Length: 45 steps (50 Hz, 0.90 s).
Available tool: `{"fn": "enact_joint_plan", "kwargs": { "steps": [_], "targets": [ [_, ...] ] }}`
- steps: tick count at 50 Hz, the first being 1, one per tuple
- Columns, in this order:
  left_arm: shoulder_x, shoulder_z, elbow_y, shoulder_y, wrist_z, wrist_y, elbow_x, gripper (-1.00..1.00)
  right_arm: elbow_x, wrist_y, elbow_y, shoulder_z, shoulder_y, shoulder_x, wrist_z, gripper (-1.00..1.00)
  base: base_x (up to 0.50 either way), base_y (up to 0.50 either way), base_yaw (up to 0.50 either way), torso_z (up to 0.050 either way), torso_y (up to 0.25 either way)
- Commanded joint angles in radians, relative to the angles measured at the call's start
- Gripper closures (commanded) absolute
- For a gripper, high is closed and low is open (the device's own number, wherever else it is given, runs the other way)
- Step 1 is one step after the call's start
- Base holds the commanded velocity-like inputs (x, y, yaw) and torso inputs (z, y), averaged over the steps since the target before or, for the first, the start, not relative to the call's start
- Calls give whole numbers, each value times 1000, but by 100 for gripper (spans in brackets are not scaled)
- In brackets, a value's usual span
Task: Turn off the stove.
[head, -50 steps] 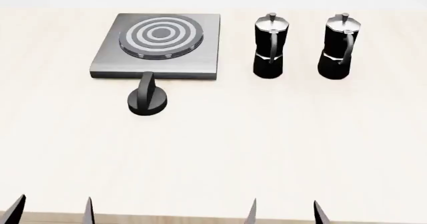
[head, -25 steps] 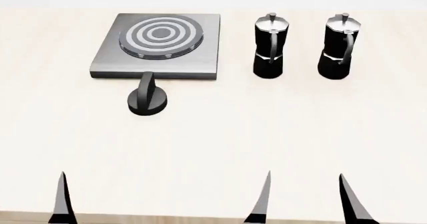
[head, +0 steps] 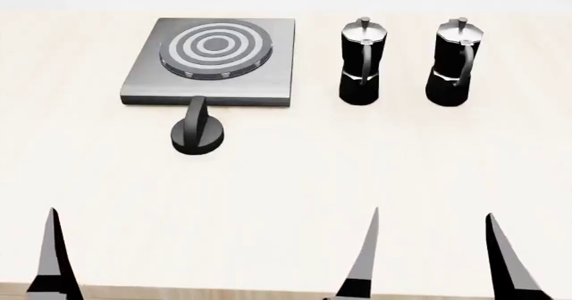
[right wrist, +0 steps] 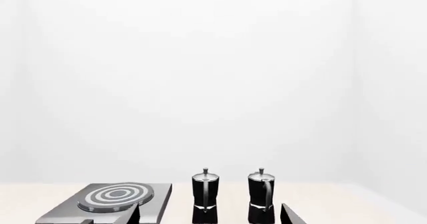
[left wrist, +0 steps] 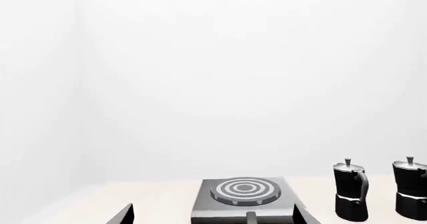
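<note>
Eyeing the rigid, ridged knob [head: 197, 131] beside the stove [head: 211, 60], I'd pinch its raised bar; both grippers, left [left wrist: 213, 215] and right [head: 429, 256], gape wide, empty.

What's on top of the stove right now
Only the raised ring burner sits on the stove; no pot. Both moka pots stand beside it. Nothing covers the top.

The stove [head: 211, 60] with its knob [head: 197, 134] in front sits beside two moka pots [head: 362, 61], both tools far short.
</note>
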Motion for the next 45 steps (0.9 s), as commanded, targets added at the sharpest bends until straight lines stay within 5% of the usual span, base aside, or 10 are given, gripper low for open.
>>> {"fn": "enact_joint_plan", "kwargs": {
  "steps": [1,45],
  "targets": [
    [-14,-1,80,10,-11,-27,-9,-100,5,-19,-36,2,-12,10,11,-100,0,0,0,0,0],
    [-43,21,91,11,-45,-27,-13,-100,96,-19,-41,6,-12,54,55,-100,94,0,0,0,0]
  ]
}}
